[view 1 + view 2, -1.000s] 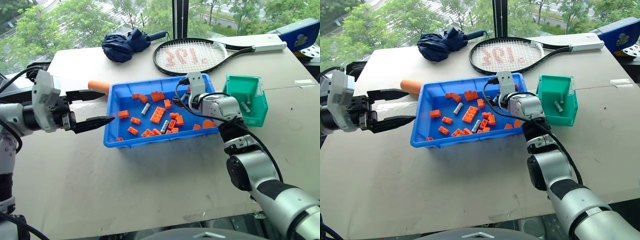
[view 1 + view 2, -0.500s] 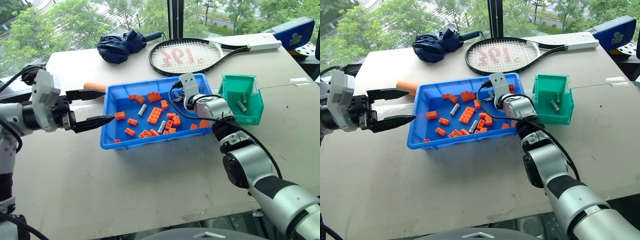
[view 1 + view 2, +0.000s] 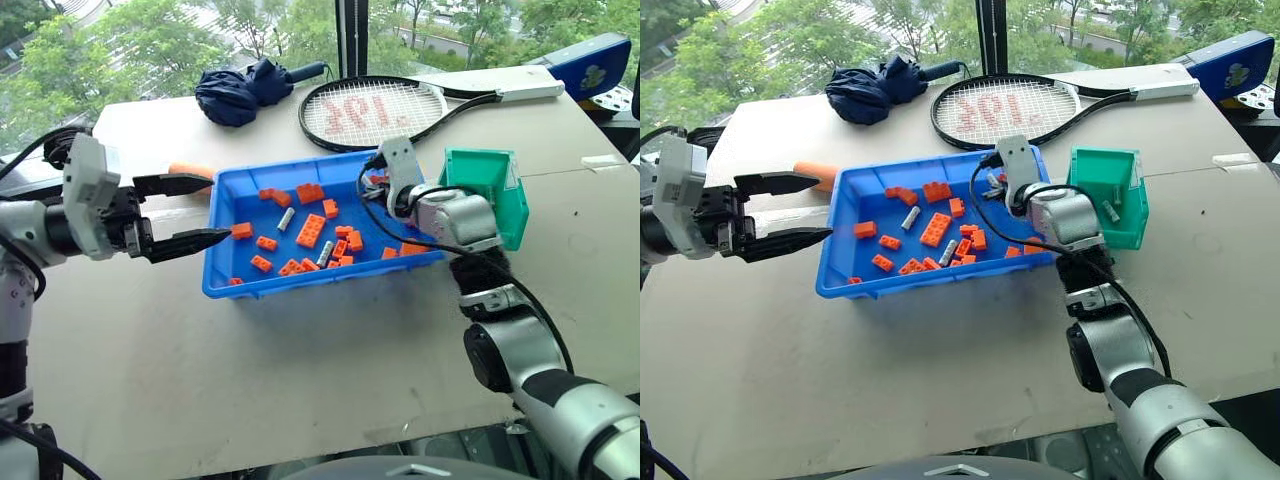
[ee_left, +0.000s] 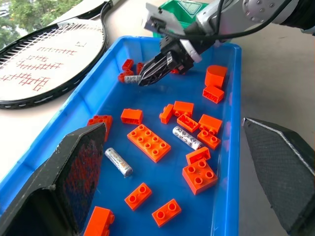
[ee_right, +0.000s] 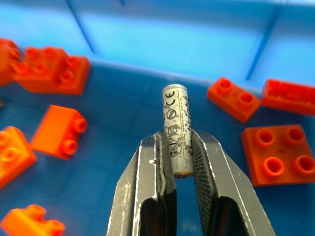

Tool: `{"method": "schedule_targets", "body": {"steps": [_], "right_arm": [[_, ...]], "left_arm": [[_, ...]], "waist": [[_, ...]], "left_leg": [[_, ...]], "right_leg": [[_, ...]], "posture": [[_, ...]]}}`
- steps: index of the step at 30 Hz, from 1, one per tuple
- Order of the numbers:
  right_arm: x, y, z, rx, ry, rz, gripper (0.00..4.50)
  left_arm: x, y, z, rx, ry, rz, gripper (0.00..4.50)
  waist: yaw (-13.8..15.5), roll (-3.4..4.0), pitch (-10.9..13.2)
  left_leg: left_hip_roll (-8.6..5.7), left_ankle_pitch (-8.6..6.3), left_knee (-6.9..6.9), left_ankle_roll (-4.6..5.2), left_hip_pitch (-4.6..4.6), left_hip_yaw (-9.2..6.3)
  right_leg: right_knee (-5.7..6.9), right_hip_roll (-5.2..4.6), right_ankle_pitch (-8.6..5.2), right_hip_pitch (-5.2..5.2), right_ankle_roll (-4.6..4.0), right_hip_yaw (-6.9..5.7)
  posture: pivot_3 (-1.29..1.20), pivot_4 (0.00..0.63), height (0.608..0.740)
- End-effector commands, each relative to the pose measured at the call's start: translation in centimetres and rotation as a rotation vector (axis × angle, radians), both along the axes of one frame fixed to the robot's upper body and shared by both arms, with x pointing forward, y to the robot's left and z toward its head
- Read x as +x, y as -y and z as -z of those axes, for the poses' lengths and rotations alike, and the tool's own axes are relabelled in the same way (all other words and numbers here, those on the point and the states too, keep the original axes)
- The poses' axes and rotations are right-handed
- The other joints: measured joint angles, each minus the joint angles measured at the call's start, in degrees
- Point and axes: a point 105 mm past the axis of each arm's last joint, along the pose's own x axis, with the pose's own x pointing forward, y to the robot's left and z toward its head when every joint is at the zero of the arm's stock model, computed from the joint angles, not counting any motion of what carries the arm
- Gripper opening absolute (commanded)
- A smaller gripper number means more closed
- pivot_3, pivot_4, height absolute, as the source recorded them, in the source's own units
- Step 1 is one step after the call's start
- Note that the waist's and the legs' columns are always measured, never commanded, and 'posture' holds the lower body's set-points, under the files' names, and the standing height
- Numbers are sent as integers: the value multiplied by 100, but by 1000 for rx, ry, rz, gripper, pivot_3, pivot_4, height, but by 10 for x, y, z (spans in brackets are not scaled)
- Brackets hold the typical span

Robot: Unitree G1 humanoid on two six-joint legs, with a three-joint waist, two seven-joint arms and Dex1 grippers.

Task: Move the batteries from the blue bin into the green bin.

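Note:
The blue bin (image 3: 300, 287) sits mid-table, holding orange bricks and loose batteries (image 4: 118, 162) (image 4: 186, 137). My right gripper (image 5: 175, 140) is shut on one silver battery (image 5: 175, 123), which sticks out past the fingertips. It hangs a little above the bin floor near the far right corner (image 4: 147, 76). The green bin (image 3: 492, 178) stands just right of the blue bin, beside my right wrist, with a battery (image 3: 1108, 210) inside. My left gripper (image 3: 205, 212) is open and empty, hovering just outside the blue bin's left wall.
A tennis racket (image 3: 375, 110) and a folded dark-blue umbrella (image 3: 240, 88) lie behind the bins. An orange cylinder (image 3: 185, 170) rests on the table behind my left gripper. Orange bricks (image 3: 315, 230) are scattered across the blue bin. Bare tabletop lies in front.
My right gripper has shut on a battery and lifted it off the bin floor, shifting slightly right. The left gripper has stayed where it was, still open.

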Motion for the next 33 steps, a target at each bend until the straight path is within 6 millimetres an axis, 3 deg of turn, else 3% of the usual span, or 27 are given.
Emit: {"method": "schedule_targets", "body": {"steps": [1,5,8,12,16,19,20,25,28,31,33], "right_arm": [[-22,18,-60,41,144,-12,21],[-37,65,-81,-32,206,81,21],[-46,106,-82,-96,203,182,21],[-53,144,-61,-164,143,283,21],[-53,162,-32,-193,71,343,21],[-52,169,-21,-208,56,365,21],[-52,170,-20,-212,59,366,1025],[-53,176,-26,-212,76,383,3189],[-53,164,-44,-193,136,323,4392],[-57,128,-62,-152,179,168,4392],[-63,99,-62,-135,157,55,4392]], "left_arm": [[2,6,-14,-33,51,24,4500],[4,24,-30,-77,80,82,4500],[4,36,-39,-91,94,128,4500],[4,46,-40,-78,95,181,4500],[6,56,-40,-67,95,228,4500],[7,59,-40,-55,93,246,4500],[7,59,-40,-53,92,248,4500],[5,54,-34,-32,75,238,4500],[5,48,-29,-13,61,215,4500],[5,37,-21,18,40,173,4500],[6,28,-17,37,26,145,4500]], "waist": [[25,-2,-1],[139,-4,-2],[206,-5,-3],[284,-5,-3],[290,-5,-2],[299,-6,-2],[300,-6,-2],[309,-6,-2],[303,-5,-1],[291,-4,0],[293,-4,0]], "left_leg": [[0,0,0,0,0,0],[-1,0,10,0,-1,2],[-3,-1,23,1,-5,2],[-5,-2,36,2,-7,11],[-3,-1,45,2,-6,25],[-3,-1,59,2,-6,38],[-3,-2,62,2,-6,40],[-3,-2,62,2,-6,40],[-3,-2,62,2,-6,40],[-2,-2,60,2,-6,41],[2,-2,57,2,-6,42]], "right_leg": [[2,0,0,0,0,-1],[4,-1,0,1,0,0],[14,-4,0,2,0,-2],[23,-5,0,2,0,5],[40,-4,0,-3,0,19],[60,-4,0,-6,1,28],[62,-4,0,-6,1,30],[61,-4,0,-6,1,28],[60,-4,0,-6,1,28],[61,-2,0,-8,0,31],[60,1,0,-10,0,31]], "posture": [[0,150,740],[0,150,740],[0,150,740],[0,150,740],[0,150,740],[0,150,740],[0,150,740],[0,150,740],[0,150,740],[0,150,740],[0,150,740]]}}
